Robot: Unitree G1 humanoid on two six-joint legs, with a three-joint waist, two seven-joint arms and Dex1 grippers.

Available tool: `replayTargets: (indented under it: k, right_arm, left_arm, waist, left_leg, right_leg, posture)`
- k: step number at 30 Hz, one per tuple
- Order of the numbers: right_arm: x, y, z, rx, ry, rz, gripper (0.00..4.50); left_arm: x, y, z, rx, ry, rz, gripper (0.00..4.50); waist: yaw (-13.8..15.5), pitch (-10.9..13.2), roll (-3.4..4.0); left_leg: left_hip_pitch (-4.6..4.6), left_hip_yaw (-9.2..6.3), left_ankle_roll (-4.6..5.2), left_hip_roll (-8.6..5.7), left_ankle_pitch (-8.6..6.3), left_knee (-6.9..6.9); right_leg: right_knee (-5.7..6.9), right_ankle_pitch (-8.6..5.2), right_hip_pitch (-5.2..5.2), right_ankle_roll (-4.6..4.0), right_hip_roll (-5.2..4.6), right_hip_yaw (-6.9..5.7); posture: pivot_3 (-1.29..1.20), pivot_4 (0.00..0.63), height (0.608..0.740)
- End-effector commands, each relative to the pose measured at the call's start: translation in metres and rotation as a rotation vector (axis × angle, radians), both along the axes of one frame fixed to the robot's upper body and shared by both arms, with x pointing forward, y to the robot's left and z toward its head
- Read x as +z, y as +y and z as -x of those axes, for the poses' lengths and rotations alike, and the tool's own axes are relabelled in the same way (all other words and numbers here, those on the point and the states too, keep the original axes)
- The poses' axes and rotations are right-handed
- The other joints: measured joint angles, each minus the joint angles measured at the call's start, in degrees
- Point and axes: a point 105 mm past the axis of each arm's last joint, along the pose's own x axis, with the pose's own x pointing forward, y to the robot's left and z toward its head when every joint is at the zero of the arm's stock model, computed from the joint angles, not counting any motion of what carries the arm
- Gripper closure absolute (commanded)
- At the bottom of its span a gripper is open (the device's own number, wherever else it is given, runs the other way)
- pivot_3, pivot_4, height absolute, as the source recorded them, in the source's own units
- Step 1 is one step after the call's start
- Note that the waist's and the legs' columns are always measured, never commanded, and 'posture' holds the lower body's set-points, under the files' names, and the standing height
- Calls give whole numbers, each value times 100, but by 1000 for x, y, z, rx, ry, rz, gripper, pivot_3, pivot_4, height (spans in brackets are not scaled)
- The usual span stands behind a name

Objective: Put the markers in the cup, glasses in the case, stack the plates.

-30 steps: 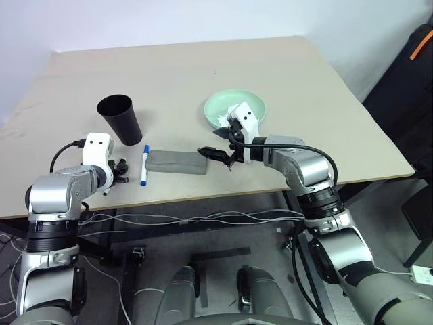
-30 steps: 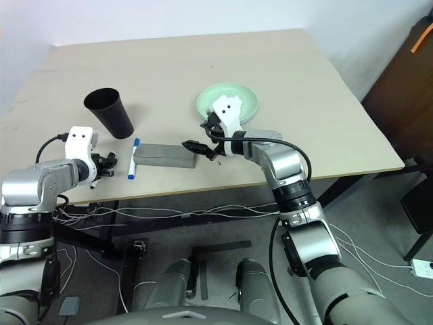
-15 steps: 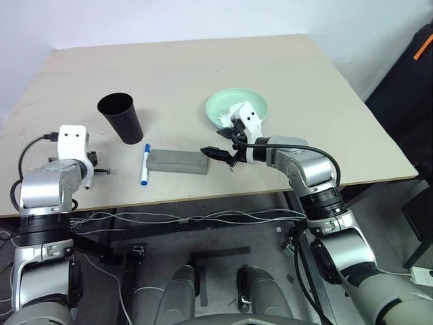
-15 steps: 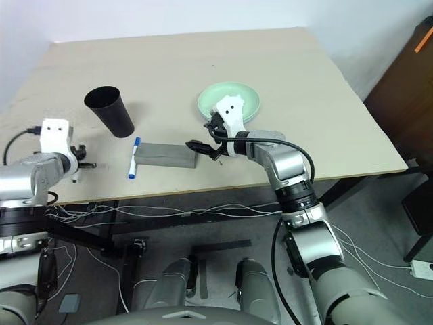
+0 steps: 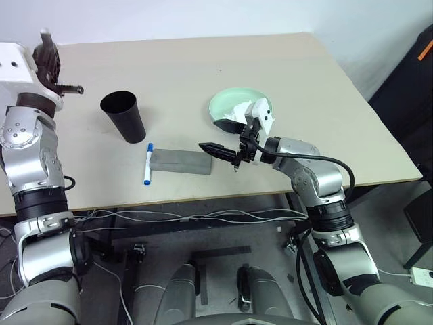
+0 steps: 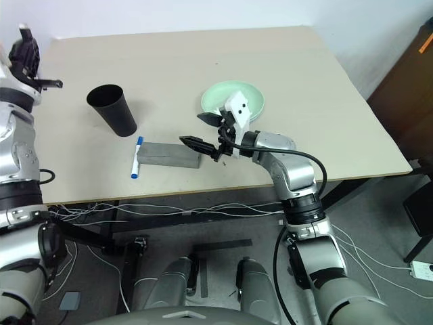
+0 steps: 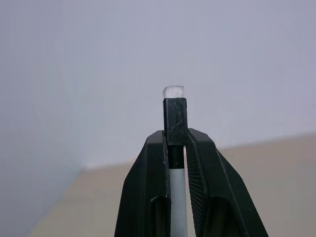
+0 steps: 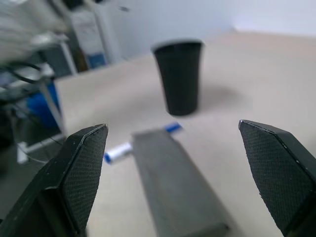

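Note:
My left gripper (image 5: 47, 55) is raised at the far left, above and behind the black cup (image 5: 125, 116), pointing upward. It is shut on a marker (image 7: 175, 114) with a white barrel and a black end that sticks out past the fingertips. A second marker (image 5: 147, 164), white with a blue cap, lies on the table beside the closed grey case (image 5: 180, 161). My right gripper (image 6: 203, 131) hovers open just right of the case, holding nothing. A mint green plate (image 5: 226, 103) sits behind it. The glasses are out of view.
A crumpled white tissue (image 5: 238, 110) lies in the green plate. The beige table (image 5: 176, 68) ends close in front of the case and marker. Cables hang under its front edge. A dark object with an orange stripe (image 5: 421, 51) stands beyond the right edge.
My left arm has lifted from the table's front left edge to high at the far left, turning its gripper upward with the marker. My right gripper rose slightly and stayed open.

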Motion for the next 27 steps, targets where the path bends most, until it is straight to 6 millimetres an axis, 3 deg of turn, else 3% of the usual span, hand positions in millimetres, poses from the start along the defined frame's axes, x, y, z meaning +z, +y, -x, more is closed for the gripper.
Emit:
replayTargets:
  k: [1, 4, 9, 15, 27]
  right_arm:
    - [15, -2, 4, 0, -66, -31, 0]
    - [13, -2, 3, -14, -68, -21, 0]
    - [12, -6, 3, -32, -70, -9, 0]
    - [12, -14, 2, -65, -65, 3, 0]
    - [9, -16, 2, -91, -60, 19, 0]
  left_arm:
    - [19, -11, 2, -116, -131, -6, 4344]
    - [16, -24, -7, -177, -147, -16, 4344]
    - [-11, -44, -29, -199, -66, -72, 4344]
    - [-31, -44, -39, -132, 6, -120, 4344]
    - [-47, -38, -42, -98, 45, -82, 4344]
  waist:
    - [-3, -1, -2]
    - [-7, -1, -2]
    - [-6, -1, -2]
    - [-10, -1, -2]
    - [-7, -1, -2]
  left_leg:
    - [1, 0, 0, 0, 0, 3]
    - [2, 2, 1, 0, 0, 18]
    - [0, 2, 2, 0, 1, 32]
    - [-5, 2, 3, 1, 0, 47]
    - [-7, 1, 3, 2, 0, 61]
  right_leg:
    - [1, 0, 2, 2, 0, 0]
    - [1, 2, 7, 15, 0, 0]
    - [6, 5, 10, 18, 1, 0]
    - [11, 8, 10, 22, 2, 0]
    - [17, 10, 10, 24, 2, 0]
  posture:
    - [0, 150, 740]
    - [0, 150, 740]
    - [0, 150, 740]
    - [0, 150, 740]
    - [0, 150, 740]
